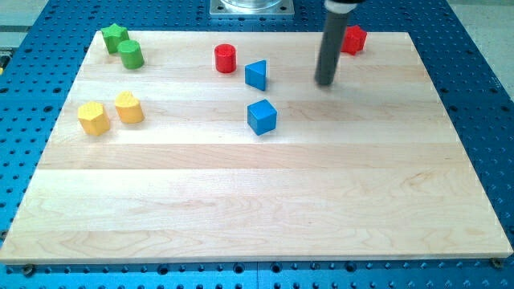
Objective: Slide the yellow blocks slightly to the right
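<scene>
Two yellow blocks lie side by side at the view's left: a yellow hexagonal block (pixel 93 118) and, just to its right, a yellow heart-shaped block (pixel 128 107). They are close together, almost touching. My tip (pixel 325 83) is at the view's upper right of the wooden board (pixel 241 201), far to the right of the yellow blocks. It stands to the right of the blue triangular block (pixel 256 75) and touches no block.
A green star block (pixel 114 37) and a green cylinder (pixel 130 54) sit at the top left. A red cylinder (pixel 226 58) is at top centre. A blue cube (pixel 262 116) lies mid-board. A red block (pixel 353 39) sits behind the rod at top right.
</scene>
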